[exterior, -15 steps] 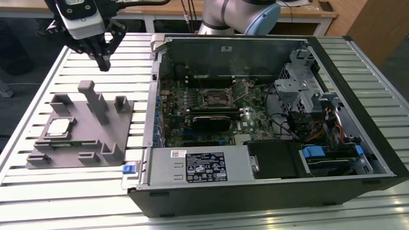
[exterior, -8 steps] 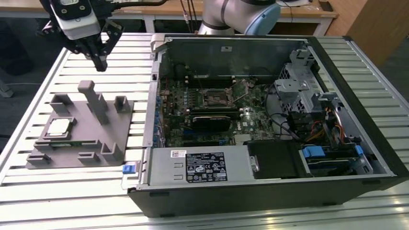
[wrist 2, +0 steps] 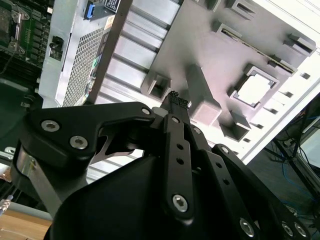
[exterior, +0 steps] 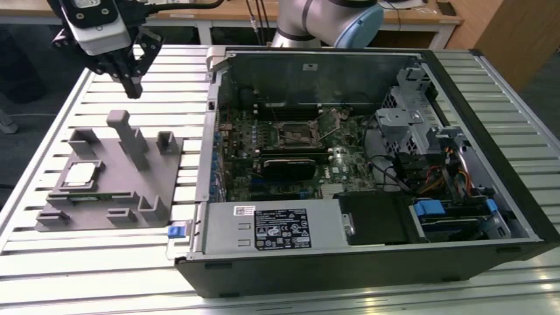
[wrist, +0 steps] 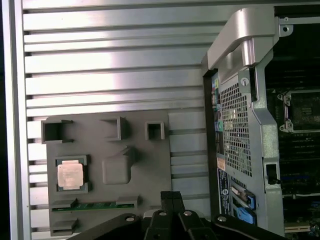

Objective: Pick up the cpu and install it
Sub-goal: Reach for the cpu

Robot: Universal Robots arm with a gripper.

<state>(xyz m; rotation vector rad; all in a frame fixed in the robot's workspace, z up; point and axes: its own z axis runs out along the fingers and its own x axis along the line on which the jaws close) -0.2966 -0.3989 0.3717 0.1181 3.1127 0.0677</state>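
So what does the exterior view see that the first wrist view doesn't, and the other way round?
Extra in the exterior view: the arm's big silver-and-blue joint, plus the power supply box and the blue-tabbed drive bays inside the computer case.
Extra in the first wrist view: the case's holey back panel, seen face-on.
Both share: the cpu sitting in its pocket on the grey holder, the motherboard socket, and the gripper, shut and holding nothing.
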